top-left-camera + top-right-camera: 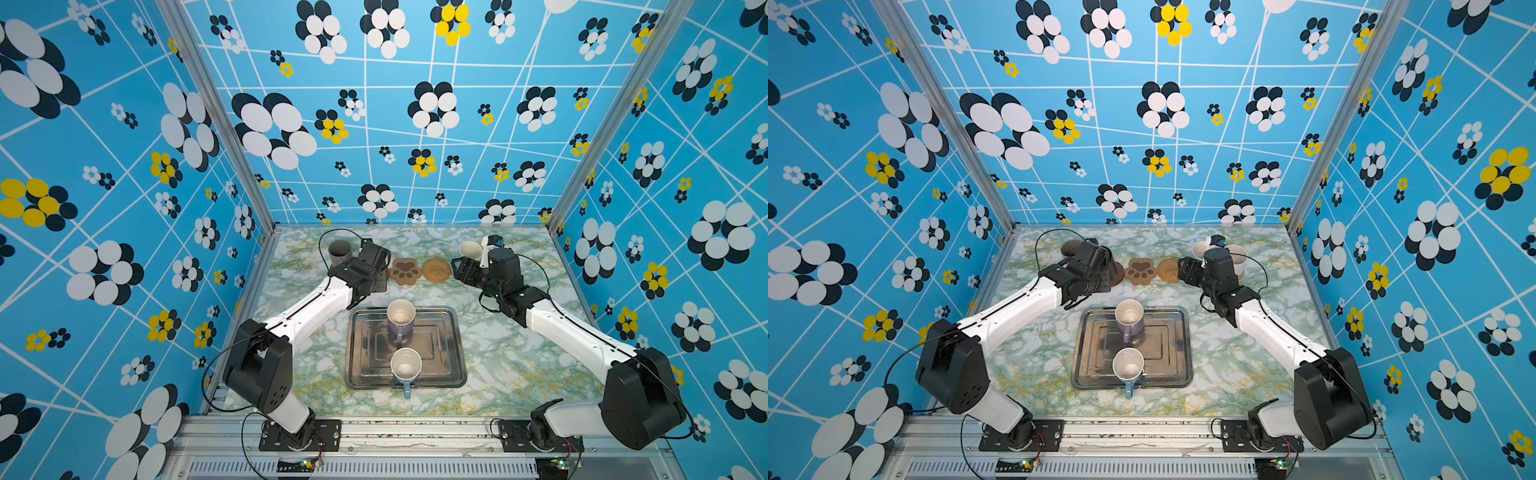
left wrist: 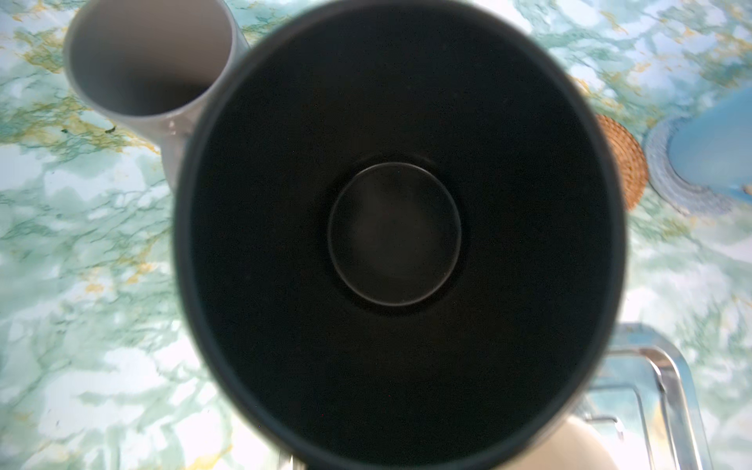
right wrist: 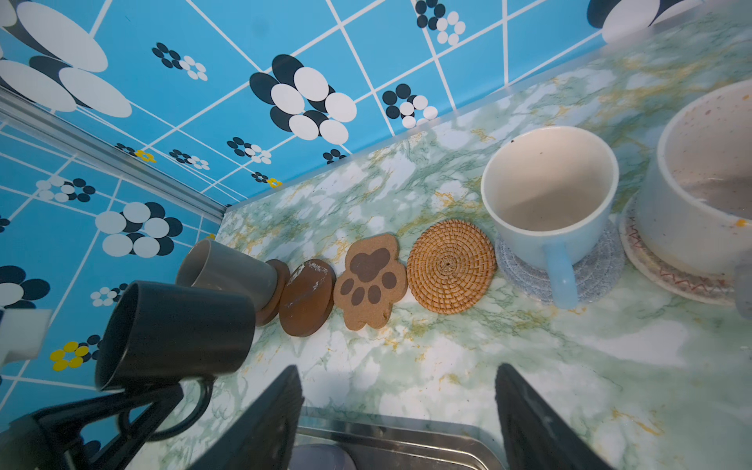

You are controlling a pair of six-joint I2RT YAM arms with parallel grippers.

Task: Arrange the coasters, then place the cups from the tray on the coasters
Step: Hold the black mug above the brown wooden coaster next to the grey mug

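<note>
Just beside the bare brown disc (image 3: pixel 307 297), you are holding the black mug (image 3: pixel 175 333) by its handle in the narrowly clamped left gripper (image 3: pixel 154 401). Placing it is likely calling for centring, then lowering. The right gripper (image 3: pixel 398 372) is hanging wide and empty.

Reference: tray (image 1: pixel 436 353). Beyond its far edge, paw coaster (image 1: pixel 404 271) and rattan coaster (image 1: pixel 436 270) lie bare, open from above. Beyond far-left corner: grey cup (image 1: pixel 340 252) and black mug (image 3: pixel 175 333) crowd the bare brown disc (image 3: pixel 307 297). Beyond far-right corner: blue mug (image 3: pixel 549 199) and cream mug (image 3: pixel 700 195) block. On tray: lavender mug (image 1: pixel 401 322) far end, second blue mug (image 1: pixel 406 368) near end, little gap between. Counter (image 1: pixel 511 365) bare left and right of tray, with left arm (image 1: pixel 307 309) and right arm (image 1: pixel 561 328) overhead.
</note>
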